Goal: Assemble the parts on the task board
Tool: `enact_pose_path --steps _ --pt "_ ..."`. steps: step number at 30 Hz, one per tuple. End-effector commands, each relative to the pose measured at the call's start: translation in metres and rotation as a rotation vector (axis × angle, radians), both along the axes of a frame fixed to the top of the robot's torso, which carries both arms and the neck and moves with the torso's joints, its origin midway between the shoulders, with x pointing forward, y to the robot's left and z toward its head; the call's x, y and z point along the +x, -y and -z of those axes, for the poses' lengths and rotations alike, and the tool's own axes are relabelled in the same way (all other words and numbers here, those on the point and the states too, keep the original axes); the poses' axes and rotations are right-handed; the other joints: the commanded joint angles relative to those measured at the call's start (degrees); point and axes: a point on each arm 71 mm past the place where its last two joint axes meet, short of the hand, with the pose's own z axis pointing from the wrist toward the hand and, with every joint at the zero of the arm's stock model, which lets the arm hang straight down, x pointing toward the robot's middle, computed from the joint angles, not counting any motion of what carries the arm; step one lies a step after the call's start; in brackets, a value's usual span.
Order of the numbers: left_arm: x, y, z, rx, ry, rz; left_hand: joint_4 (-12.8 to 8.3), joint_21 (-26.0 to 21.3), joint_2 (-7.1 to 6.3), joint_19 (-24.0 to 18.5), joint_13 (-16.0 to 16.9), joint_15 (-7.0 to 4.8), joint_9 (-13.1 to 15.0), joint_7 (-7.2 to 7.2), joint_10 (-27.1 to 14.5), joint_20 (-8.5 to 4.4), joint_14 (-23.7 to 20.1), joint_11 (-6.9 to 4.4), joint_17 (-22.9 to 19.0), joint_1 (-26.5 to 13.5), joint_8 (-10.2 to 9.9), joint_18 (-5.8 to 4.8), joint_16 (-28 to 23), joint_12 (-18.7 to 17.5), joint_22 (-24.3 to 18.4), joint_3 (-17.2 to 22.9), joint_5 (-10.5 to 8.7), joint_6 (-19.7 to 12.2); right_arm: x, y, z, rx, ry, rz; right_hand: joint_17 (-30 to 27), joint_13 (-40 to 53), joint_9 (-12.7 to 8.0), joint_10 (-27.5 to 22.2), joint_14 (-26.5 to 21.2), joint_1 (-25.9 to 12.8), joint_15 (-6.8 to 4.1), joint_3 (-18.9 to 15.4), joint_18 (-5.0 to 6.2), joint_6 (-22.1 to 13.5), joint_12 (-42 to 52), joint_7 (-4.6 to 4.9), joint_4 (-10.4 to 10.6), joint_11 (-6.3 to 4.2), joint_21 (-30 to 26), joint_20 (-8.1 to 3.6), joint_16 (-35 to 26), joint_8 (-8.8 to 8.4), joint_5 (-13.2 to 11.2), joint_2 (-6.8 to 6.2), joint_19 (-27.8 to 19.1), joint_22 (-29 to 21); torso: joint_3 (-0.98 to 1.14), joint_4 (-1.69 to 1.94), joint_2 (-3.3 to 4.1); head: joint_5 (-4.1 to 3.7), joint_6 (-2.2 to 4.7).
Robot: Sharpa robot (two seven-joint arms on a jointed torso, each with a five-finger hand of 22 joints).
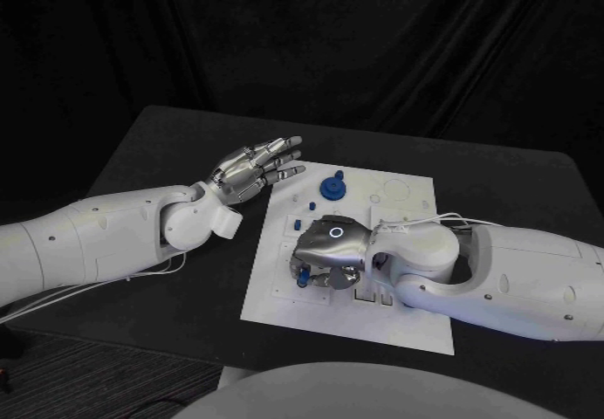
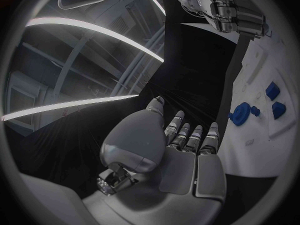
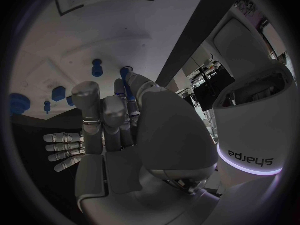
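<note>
My right hand (image 1: 330, 257) is down over the near-left part of the task board (image 1: 409, 201), fingers curled around a slim blue part (image 3: 125, 77) — from the wrist camera it looks pinched between thumb and fingers, though I cannot tell how firmly. My worry is that I could press the part down tilted or beside its hole and jam it, or knock the small blue pieces (image 3: 59, 93) lying just beside my fingers. My left hand (image 1: 258, 172) hovers off the board's far-left corner, fingers spread, holding nothing. A larger round blue part (image 1: 332, 186) stands near the board's far edge. The black table (image 1: 164, 140) gives way to dark curtains behind — little contrast there.
</note>
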Motion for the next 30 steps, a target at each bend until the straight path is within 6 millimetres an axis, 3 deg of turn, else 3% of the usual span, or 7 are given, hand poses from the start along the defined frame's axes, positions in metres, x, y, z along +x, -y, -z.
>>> enact_pose_path --steps 1,21,24,30 --pt "-0.0009 0.0017 -0.0002 -0.015 0.000 0.014 -0.2 -0.1 0.52 0.0 0.0 0.34 0.0 0.17 0.0 0.03 -0.3 0.16 0.0 0.1 0.1 0.28 0.1 -0.3 -0.1 0.3 0.36 -0.4 -0.0007 0.0006 0.0042 -0.025 -0.008 0.012 0.0 -0.1 0.1 0.2 -0.5 -0.5 -0.01 0.3 -0.70 0.5 -0.4 0.08 -0.1 0.34 -0.1 -0.06 -0.3 0.00 -0.2 0.04 -0.3 5.9 -0.01 0.01 -0.02 -0.03 0.01" --pt "-0.0001 0.0007 0.0010 -0.008 -0.006 0.016 -0.2 -0.2 0.50 0.0 0.0 0.37 0.0 0.18 0.0 0.03 -0.3 0.16 0.0 0.1 0.1 0.26 0.1 -0.3 -0.1 0.3 0.37 -0.5 -0.0003 0.0010 0.0063 -0.042 -0.014 0.019 -0.3 -0.1 0.0 -0.1 -0.7 -0.6 0.08 0.5 -0.62 0.3 -0.7 0.14 -0.2 0.44 -0.6 0.00 -0.5 -0.34 -0.2 -0.06 -0.6 5.8 -0.02 0.00 -0.04 0.02 0.01" --pt "-0.0001 0.0005 0.0011 -0.008 -0.006 0.016 -0.3 -0.1 0.49 0.0 0.0 0.41 0.0 0.19 -0.1 0.03 -0.3 0.17 0.0 0.1 0.1 0.24 0.2 -0.3 -0.1 0.3 0.38 -0.5 0.0003 0.0018 0.0073 -0.050 -0.017 0.025 -1.0 -0.2 -0.4 -1.9 -1.4 -1.1 0.66 0.8 -0.52 -1.6 -1.8 0.79 -0.3 1.21 -1.8 0.36 -1.0 -1.75 -0.3 -0.48 -1.3 5.5 0.01 0.01 -0.01 0.06 0.01" --pt "0.0000 0.0004 0.0013 -0.007 -0.008 0.017 -0.3 -0.1 0.49 0.0 0.0 0.41 0.0 0.19 -0.1 0.03 -0.3 0.17 0.0 0.1 0.1 0.24 0.2 -0.3 -0.1 0.3 0.38 -0.5 0.0006 0.0028 0.0087 -0.052 -0.019 0.027 -2.2 -0.2 -1.9 -6.6 -2.9 -2.3 2.07 1.4 -0.29 -7.6 -3.5 -0.37 -0.4 2.88 -4.1 1.41 -1.8 -5.43 -1.0 -1.66 -2.8 5.0 0.03 0.00 0.02 0.09 0.01"
